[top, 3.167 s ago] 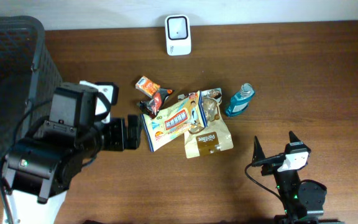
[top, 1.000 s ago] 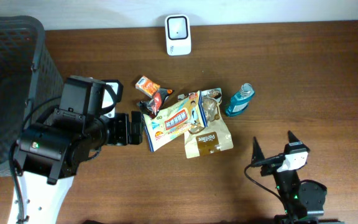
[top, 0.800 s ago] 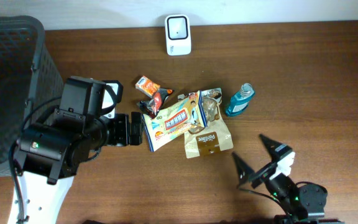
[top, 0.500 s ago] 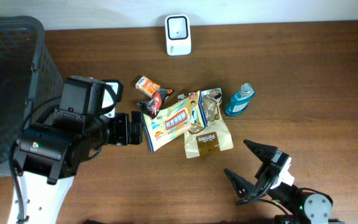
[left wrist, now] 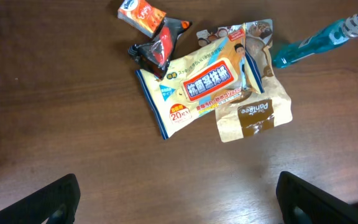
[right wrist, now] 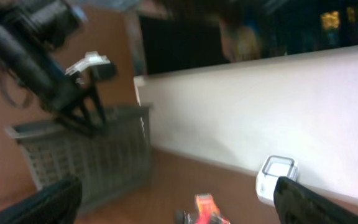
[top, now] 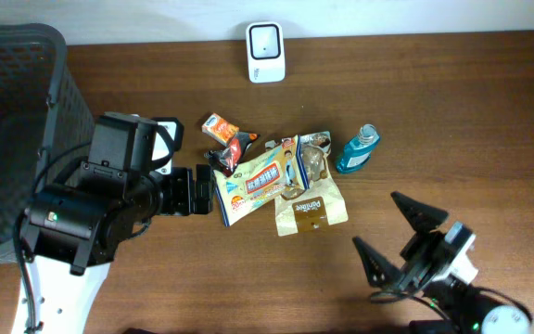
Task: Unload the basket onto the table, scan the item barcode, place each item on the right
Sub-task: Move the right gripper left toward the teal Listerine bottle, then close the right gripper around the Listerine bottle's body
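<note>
Both arms' jaws stand wide open and hold nothing. The left end effector sits just left of the wipes pack. This pack lies mid-counter, heaped with a brown pouch and small snack packets. A blue bottle stands just right of the heap. The right end effector is at the near right, apart from the heap. The white scanner stands at the far edge, and a dark basket is at far left.
</note>
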`<state>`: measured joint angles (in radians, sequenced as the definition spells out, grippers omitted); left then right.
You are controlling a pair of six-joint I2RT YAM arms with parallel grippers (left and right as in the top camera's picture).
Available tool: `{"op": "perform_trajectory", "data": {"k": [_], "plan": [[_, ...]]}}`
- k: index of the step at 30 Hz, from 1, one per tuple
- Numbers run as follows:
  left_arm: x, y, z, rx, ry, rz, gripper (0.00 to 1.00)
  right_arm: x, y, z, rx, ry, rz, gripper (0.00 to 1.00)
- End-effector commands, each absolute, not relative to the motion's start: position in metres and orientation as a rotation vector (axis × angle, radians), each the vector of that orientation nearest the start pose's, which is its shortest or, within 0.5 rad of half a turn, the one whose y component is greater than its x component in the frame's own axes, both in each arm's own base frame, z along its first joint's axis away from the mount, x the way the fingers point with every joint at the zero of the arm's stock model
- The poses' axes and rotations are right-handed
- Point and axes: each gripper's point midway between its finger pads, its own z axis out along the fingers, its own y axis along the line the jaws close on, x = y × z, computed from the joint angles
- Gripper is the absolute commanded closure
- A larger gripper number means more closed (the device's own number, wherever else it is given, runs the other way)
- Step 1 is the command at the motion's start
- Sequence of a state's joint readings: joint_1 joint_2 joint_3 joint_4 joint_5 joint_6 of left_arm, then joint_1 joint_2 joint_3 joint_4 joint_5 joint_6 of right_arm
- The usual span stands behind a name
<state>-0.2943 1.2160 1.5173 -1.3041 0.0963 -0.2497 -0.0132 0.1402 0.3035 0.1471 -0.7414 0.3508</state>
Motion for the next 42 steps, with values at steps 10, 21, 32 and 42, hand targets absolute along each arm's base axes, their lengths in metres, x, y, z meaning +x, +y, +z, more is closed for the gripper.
{"op": "perform_trajectory", "data": {"k": [10,21,32,42], "plan": [[0.261,-0.094,0.287,0.105,2.59,-0.311,0.01,0.259,0.099,0.333,-0.28,2.069,0.713,0.02],[0.261,-0.094,0.287,0.105,2.59,-0.311,0.01,0.322,0.118,0.262,0.159,2.445,1.028,0.02],[0.261,-0.094,0.287,0.105,2.59,-0.312,0.01,0.35,0.06,0.21,0.651,2.72,0.329,0.08],[0.261,-0.094,0.287,0.105,2.59,-0.312,0.01,0.386,0.059,0.147,0.806,2.799,0.26,0.31]]}}
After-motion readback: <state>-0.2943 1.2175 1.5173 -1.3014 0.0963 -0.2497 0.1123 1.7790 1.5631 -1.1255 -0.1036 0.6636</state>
